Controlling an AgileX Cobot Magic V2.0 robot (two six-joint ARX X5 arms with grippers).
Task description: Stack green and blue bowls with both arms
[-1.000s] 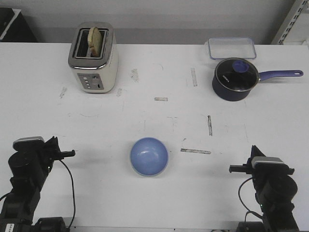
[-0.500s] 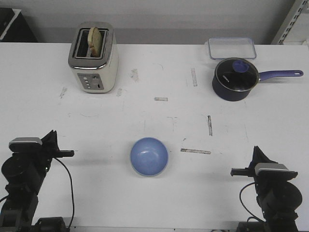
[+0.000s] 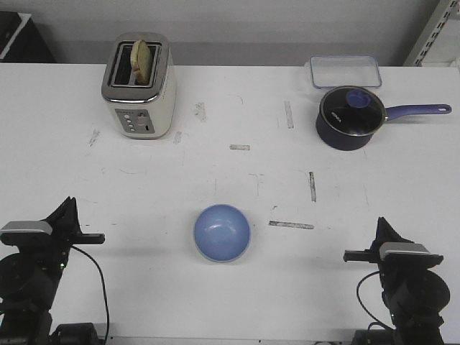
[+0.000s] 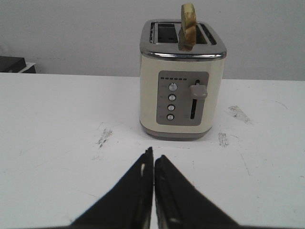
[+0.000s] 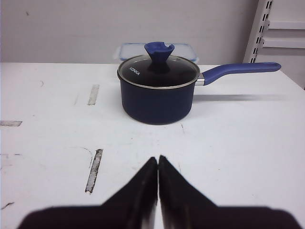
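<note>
The glossy periwinkle-blue bowl [image 3: 222, 232] sits alone on the white surface [image 3: 237, 180], roughly midway between the two sets of fingers and well apart from both. I see no green bowl; it may already be nested beneath, though I can't tell. The left gripper [image 4: 153, 164] and right gripper [image 5: 157, 167] have fingers pressed together, holding nothing, so stacking looks either finished or unbegun.

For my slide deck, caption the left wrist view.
Shut left gripper faces a cream toaster holding one bread slice.
</note>
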